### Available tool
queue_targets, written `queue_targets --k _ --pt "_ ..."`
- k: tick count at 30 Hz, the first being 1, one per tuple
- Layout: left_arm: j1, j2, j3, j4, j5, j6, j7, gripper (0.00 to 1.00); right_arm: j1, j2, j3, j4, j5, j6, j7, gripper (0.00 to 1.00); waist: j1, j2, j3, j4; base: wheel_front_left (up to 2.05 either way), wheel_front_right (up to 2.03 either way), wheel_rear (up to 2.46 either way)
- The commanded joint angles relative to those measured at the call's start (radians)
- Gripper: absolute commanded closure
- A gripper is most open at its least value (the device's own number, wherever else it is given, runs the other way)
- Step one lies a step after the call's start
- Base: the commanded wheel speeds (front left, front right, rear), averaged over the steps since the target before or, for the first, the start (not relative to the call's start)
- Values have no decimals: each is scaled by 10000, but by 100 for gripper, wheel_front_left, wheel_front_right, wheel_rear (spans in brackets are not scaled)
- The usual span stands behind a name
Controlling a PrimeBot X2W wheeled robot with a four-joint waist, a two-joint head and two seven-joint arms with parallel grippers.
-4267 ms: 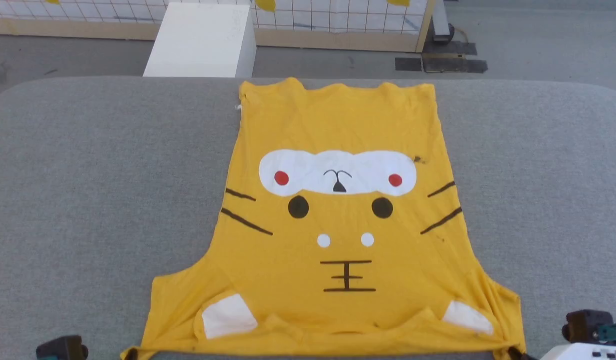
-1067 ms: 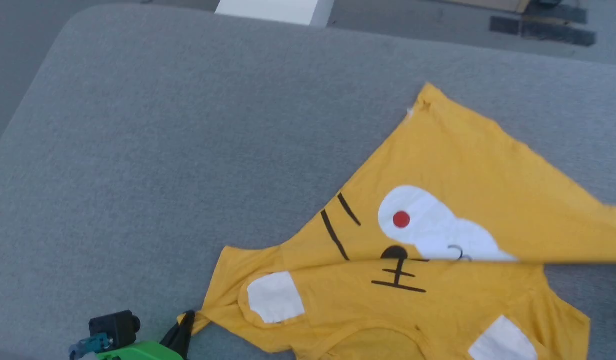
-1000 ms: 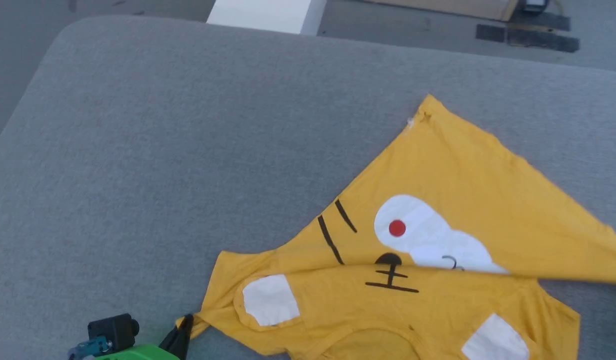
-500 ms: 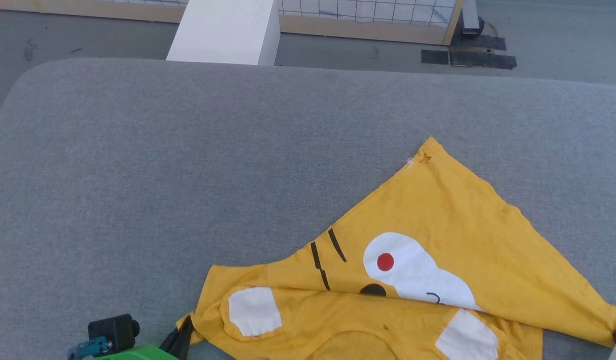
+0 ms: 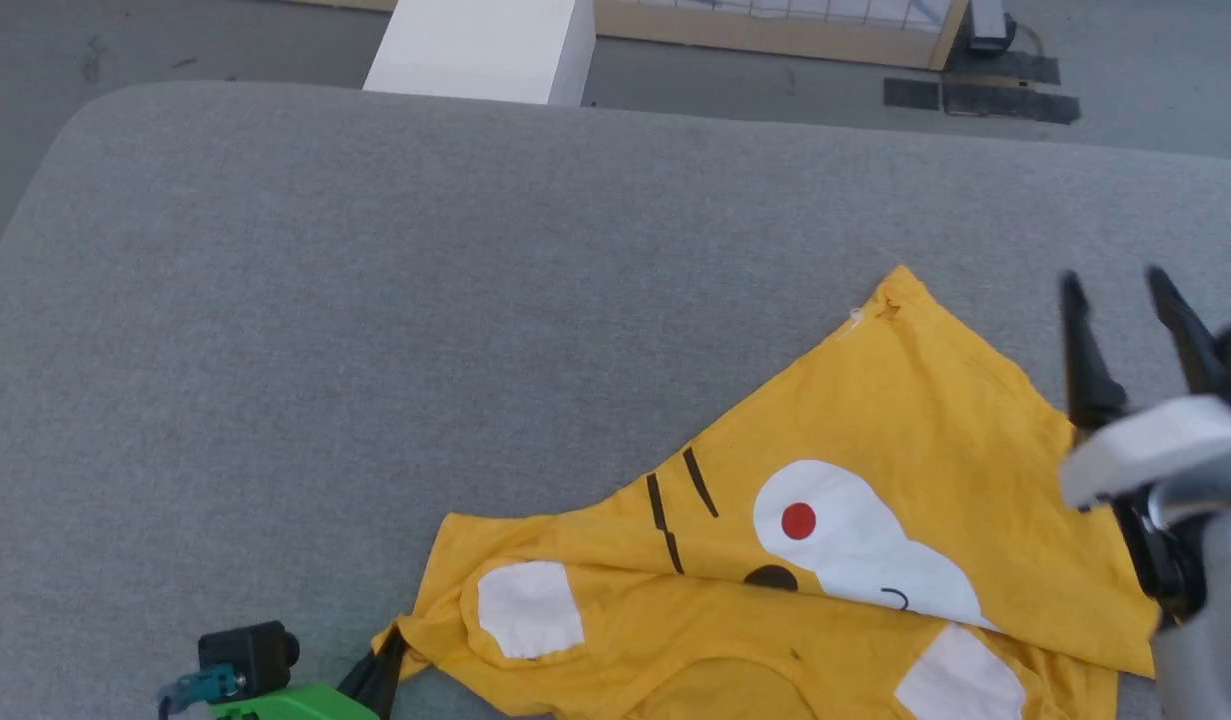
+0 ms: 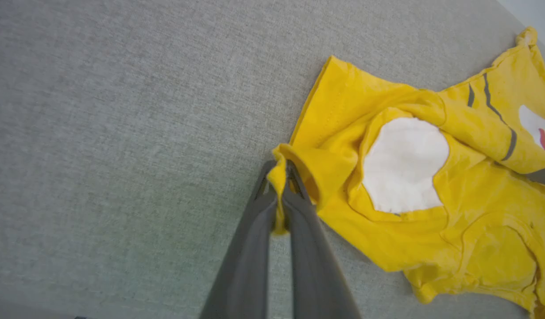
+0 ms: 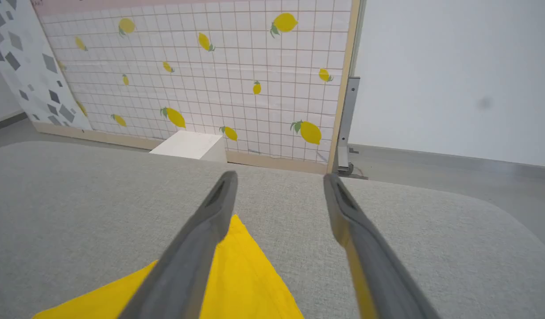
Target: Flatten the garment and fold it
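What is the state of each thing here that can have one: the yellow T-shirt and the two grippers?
garment: lying on the grey table, folded over itself along a slanted line, not flat, one corner pinched.
left gripper: jaws shut on the garment's corner near a white sleeve patch.
right gripper: jaws open, holding nothing.

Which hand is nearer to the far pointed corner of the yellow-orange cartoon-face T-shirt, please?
Right. The right hand hovers open beside the far corner of the yellow-orange cartoon-face T-shirt; the left hand is shut on its sleeve tip at the near edge.
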Motion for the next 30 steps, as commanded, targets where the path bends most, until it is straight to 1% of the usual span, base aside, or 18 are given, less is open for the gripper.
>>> queue_targets --k 1,4,7,11,13,16,19,23,24,25,26,27,28,30 --pt "-248 -22 -21 22 34 -82 0 100 -443 -211 356 332 205 -13 -196 0 1 0 179 185 0 0 0" --pt "-476 -68 -91 64 66 -144 6 100 -1443 -733 1427 1366 551 -13 -190 0 1 0 422 429 0 0 0" --pt "-735 -146 -163 135 95 -221 -18 100 -2354 -1166 2176 2422 886 -13 457 0 1 0 683 741 0 0 0" --pt "-1034 -272 -285 290 129 -349 -78 100 -3484 -1518 2809 3803 1263 -13 2070 0 1 0 997 1169 0 0 0" --pt "-1166 -344 -364 380 147 -423 -108 100 -3917 -1632 3066 4399 1483 -13 3173 0 1 0 1134 1373 0 0 0" --pt "-1368 -485 -489 534 162 -535 -166 100 -4525 -1829 3139 5061 1644 -13 4530 0 1 0 1358 1670 0 0 0" --pt "-1517 -621 -582 698 156 -633 -242 100 -4937 -1916 3054 5569 1583 -13 5612 0 1 0 1504 1895 0 0 0" --pt "-1667 -757 -681 933 145 -750 -338 100 -5316 -1845 2603 6214 1342 -13 6975 0 1 0 1625 2080 0 0 0" --pt "-1682 -773 -696 976 139 -770 -351 100 -5354 -1822 2511 6325 1239 -13 7246 5 1 0 1630 2097 0 0 0" --pt "-1695 -785 -708 1022 134 -792 -371 100 -5378 -1790 2419 6433 1107 -13 7579 38 1 0 1630 2110 0 0 0" --pt "-1697 -787 -708 1057 129 -801 -389 100 -5388 -1759 2348 6471 999 -13 7776 57 1 0 1622 2106 0 0 0" --pt "-1685 -782 -699 1096 122 -804 -415 100 -5373 -1699 2260 6457 858 -13 7919 99 1 0 1597 2082 0 0 0" --pt "-1663 -772 -685 1121 114 -798 -435 100 -5338 -1619 2269 6367 773 -13 7935 100 1 0 1568 2045 0 0 0" --pt "-1602 -729 -629 1150 93 -762 -472 100 -5211 -1472 2294 5927 657 -13 7347 100 1 0 1511 1913 0 0 0"
